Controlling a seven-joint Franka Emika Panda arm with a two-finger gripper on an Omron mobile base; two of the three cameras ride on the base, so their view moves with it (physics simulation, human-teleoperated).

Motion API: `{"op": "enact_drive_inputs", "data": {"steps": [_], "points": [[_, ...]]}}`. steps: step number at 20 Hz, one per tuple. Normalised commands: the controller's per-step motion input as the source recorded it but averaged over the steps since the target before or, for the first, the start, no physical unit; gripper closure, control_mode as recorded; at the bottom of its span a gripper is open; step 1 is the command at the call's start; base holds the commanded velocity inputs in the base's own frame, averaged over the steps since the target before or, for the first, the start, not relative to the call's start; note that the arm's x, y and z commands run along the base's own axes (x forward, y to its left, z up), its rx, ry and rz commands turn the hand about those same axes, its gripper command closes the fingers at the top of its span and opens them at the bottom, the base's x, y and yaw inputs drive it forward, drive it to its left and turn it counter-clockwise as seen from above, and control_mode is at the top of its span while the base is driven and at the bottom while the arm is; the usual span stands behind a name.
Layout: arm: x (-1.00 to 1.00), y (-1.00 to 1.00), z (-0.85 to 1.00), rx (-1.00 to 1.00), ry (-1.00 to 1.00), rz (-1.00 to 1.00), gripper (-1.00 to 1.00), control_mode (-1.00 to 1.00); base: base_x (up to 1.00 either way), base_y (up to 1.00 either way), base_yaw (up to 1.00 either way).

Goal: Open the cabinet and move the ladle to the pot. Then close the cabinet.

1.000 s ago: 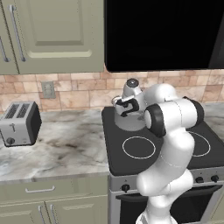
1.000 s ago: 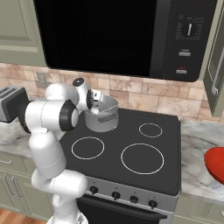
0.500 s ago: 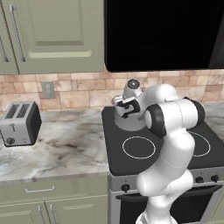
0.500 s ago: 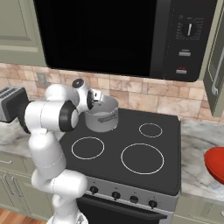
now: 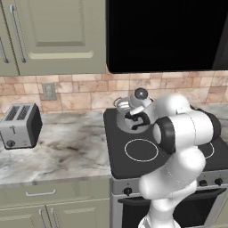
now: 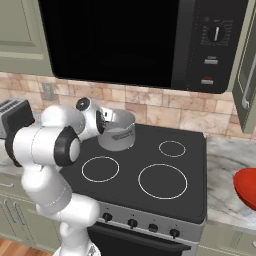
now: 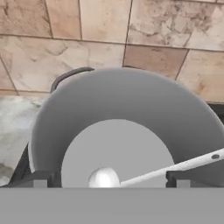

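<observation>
The grey pot [image 5: 121, 116] [image 6: 121, 134] stands on the stove's back left burner. My gripper [image 5: 135, 121] [image 6: 107, 120] hovers at its rim, open, with nothing between the fingers. In the hand view I look into the pot [image 7: 124, 100]: the silver ladle [image 7: 175, 166] lies inside, its bowl on the bottom and its handle leaning on the right wall, while my gripper [image 7: 109, 179] stands open just above it. The pale olive cabinet [image 5: 58, 38] [image 6: 20, 37] hangs at the upper left; the doors in view look shut.
A black microwave [image 6: 125, 40] hangs over the black stove [image 6: 165, 185]. A silver toaster [image 5: 20, 126] sits on the marble counter [image 5: 67, 147] to the left. A red bowl [image 6: 246, 185] rests on the counter at the right. A further wall cabinet [image 6: 248, 75] is at the far right.
The gripper's fingers have spread apart over the pot and the ladle now lies loose inside. The arm has moved and the pot has stayed in place.
</observation>
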Motion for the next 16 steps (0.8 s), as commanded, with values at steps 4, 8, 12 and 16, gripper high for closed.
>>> {"op": "enact_drive_inputs", "data": {"steps": [4,8,12,16], "points": [[-0.38,0.00,0.61,0.05,-0.01,-0.08,-1.00,-1.00,0.00,0.00,0.00],[-0.55,0.00,0.52,0.05,0.00,-0.06,-1.00,-1.00,0.00,0.00,0.00],[-0.81,-0.18,0.62,0.15,0.07,-0.03,-1.00,-1.00,0.00,0.00,0.00],[-0.77,-0.21,0.58,0.09,0.08,-0.01,-1.00,-1.00,0.00,0.00,0.00]]}}
